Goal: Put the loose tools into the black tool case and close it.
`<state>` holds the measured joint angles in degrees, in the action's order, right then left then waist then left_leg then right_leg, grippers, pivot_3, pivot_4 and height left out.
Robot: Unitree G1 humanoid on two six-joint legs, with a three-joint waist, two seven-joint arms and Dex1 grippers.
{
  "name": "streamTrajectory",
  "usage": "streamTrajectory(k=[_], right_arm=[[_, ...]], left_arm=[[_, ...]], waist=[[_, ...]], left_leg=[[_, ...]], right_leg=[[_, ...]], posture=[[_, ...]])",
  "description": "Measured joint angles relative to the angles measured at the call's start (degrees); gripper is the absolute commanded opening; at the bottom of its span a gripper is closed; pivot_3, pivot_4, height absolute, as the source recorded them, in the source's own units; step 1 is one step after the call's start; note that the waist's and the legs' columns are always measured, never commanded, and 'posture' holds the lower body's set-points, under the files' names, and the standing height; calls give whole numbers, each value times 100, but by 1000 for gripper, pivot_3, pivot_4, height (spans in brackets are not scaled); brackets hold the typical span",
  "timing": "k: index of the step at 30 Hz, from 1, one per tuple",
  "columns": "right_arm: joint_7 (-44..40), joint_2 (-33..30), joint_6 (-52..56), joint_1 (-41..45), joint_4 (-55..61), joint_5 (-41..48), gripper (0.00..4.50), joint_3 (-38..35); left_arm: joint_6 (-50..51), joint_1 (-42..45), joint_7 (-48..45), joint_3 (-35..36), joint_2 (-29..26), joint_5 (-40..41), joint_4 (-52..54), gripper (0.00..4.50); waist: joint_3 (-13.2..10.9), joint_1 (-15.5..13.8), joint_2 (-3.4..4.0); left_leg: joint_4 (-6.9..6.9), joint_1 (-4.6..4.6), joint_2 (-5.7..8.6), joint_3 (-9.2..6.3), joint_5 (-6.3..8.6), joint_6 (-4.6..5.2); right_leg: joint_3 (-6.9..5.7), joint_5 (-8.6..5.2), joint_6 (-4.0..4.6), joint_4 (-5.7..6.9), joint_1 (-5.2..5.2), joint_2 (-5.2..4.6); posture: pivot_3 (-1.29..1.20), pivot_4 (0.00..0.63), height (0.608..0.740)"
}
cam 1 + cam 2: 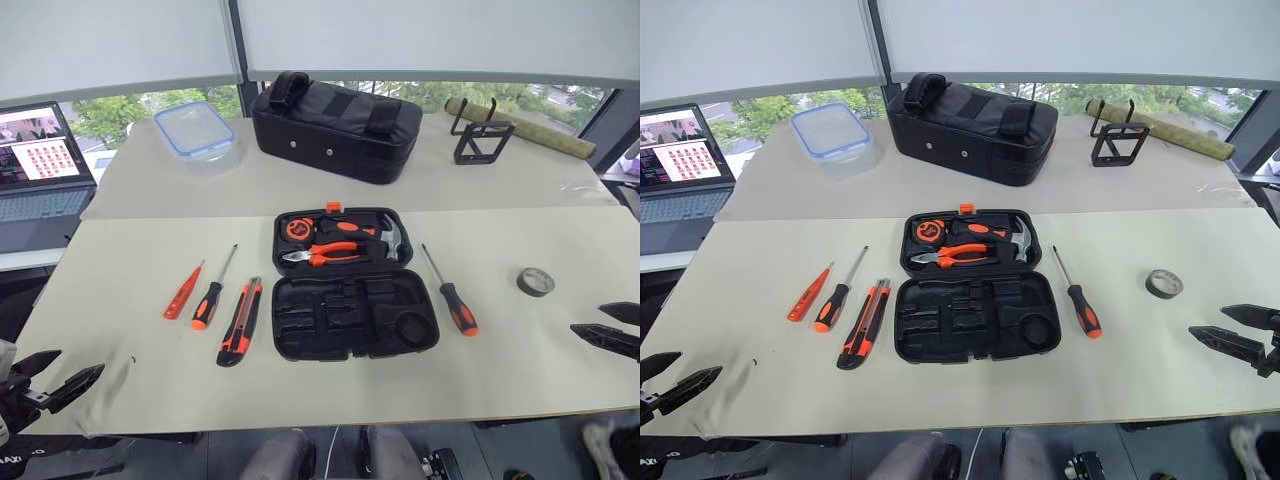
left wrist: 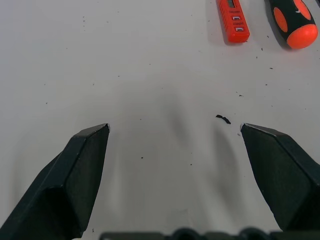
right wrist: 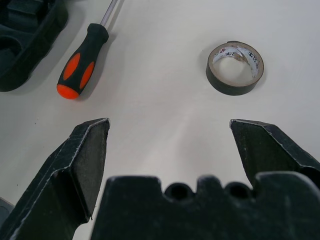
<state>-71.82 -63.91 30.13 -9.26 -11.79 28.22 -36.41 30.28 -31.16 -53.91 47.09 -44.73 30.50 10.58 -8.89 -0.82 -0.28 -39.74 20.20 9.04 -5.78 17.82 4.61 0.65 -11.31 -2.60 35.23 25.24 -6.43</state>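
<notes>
The black tool case [image 1: 300,345] lies open at the table's middle, its near half showing bare moulded slots. Left of it lie a slim orange screwdriver [image 1: 183,291], a black-and-orange screwdriver [image 1: 212,295] and an orange-black utility knife [image 1: 240,322]. Right of the case rest a second screwdriver [image 1: 452,295] and a grey tape roll [image 1: 535,282]. My left gripper [image 1: 82,361] hangs open over the near left table edge, with nothing between its fingers. My right gripper [image 1: 586,318] stands open at the near right, short of the tape roll [image 3: 235,67].
Orange-handled pliers [image 1: 322,254] and a hammer [image 1: 392,238] sit in the case's far half. Behind stand a black fabric bag [image 1: 335,125], a clear plastic box [image 1: 197,135], a black wire stand [image 1: 480,135] and a rolled mat [image 1: 520,125]. A laptop [image 1: 40,170] is at far left.
</notes>
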Motion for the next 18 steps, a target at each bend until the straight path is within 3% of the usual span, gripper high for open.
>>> streamTrajectory(k=[4, 8, 13, 18], right_arm=[[324, 122, 223, 131, 452, 23, 4473, 1], [1027, 251, 1146, 932, 1791, 667, 4473, 239], [1250, 444, 1570, 1761, 3094, 1398, 4473, 965], [1556, 1056, 1552, 2513, 3610, 1482, 4473, 2095]], left_arm=[[341, 156, 365, 4, 66, 69, 227, 4500], [1302, 1175, 1104, -210, 23, 731, 1151, 4500], [2747, 2716, 2426, -1140, -22, 1317, 1882, 4500], [3550, 3598, 3204, -2337, -41, 1099, 1754, 4500]], waist=[[0, -1, 2], [-2, -10, 4], [-1, -45, -2], [-3, 15, -5]], left_leg=[[-1, 0, 0, 0, 0, 0], [-9, 3, -2, -2, -4, -8], [-8, 3, -2, -8, -8, -15], [-8, 7, 5, -3, -9, -16]], right_leg=[[2, 1, -1, 3, 0, 0], [1, 18, 1, 6, 0, 3], [-19, 19, 1, 3, 5, 17], [-21, 19, 0, 1, 17, 12]], posture=[[0, 150, 716], [0, 150, 716], [0, 150, 716], [0, 150, 716]])
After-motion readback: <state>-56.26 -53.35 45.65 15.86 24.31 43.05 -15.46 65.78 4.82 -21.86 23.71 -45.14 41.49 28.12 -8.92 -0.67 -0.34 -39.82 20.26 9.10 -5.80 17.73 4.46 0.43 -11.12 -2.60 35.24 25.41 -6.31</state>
